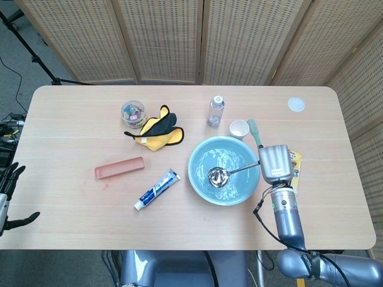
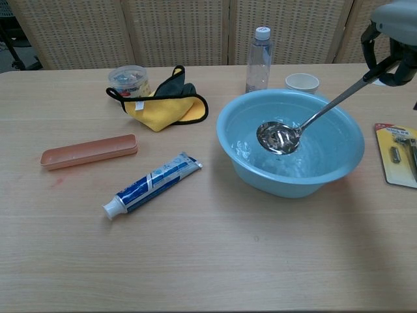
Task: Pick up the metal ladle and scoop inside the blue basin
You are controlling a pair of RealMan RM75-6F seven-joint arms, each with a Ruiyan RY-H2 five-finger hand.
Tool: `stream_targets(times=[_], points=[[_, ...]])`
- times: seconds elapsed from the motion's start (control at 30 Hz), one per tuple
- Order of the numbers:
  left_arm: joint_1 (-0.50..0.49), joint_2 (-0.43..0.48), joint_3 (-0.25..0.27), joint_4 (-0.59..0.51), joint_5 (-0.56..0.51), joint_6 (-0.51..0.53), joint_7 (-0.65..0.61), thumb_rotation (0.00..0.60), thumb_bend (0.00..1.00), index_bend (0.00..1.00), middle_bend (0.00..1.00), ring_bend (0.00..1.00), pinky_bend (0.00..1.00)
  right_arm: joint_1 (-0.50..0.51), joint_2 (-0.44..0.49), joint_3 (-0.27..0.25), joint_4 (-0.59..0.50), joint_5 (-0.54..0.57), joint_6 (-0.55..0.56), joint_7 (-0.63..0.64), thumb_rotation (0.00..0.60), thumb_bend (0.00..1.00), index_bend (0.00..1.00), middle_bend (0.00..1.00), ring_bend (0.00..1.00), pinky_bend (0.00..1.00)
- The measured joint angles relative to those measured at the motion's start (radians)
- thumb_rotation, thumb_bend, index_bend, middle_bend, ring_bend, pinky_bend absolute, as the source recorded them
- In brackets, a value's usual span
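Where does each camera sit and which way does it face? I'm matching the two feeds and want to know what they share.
Head view: high above the table's near edge, looking steeply down; shows the right hand, its forearm, and the left hand at the frame's left edge.
Chest view: low at the near edge, looking across the table toward the screens; only the right hand shows, top right.
Shared: the metal ladle over the blue basin, the toothpaste tube.
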Motion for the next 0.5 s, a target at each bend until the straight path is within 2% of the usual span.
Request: stream_targets(times=[0.5], points=[[0.000,0.002,0.000,0.000,0.000,0.000,-0.005,0.600,0.00,0.00,0.00,0.00,0.00,0.057,0.017,0.044,-0.072,0.075,0.054,0.002,0.600,0.85,0.85,0.99,0.93,1.00]])
